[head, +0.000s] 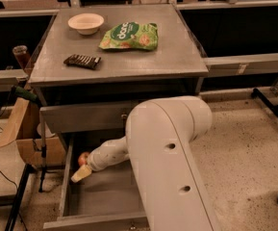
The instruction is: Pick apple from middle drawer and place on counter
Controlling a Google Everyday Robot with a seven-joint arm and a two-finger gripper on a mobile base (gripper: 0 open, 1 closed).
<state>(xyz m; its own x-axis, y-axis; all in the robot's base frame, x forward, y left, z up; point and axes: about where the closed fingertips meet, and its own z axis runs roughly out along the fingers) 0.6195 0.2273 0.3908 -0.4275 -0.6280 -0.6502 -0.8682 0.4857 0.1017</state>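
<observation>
The middle drawer [97, 203] is pulled open below the counter [124, 57], showing its plain grey inside. The apple [83, 158] is a small orange-red fruit at the drawer's back left, partly hidden by my arm. My gripper [81, 172] reaches down into the drawer at its left side, its pale fingertips just below and in front of the apple and close to it. My white arm covers the drawer's right part.
On the counter stand a cream bowl [85, 22], a green chip bag [129, 36] and a dark snack bar [82, 60]. A cardboard box [30, 138] and cables sit left of the cabinet. A closed upper drawer front [85, 117] hangs above the open one.
</observation>
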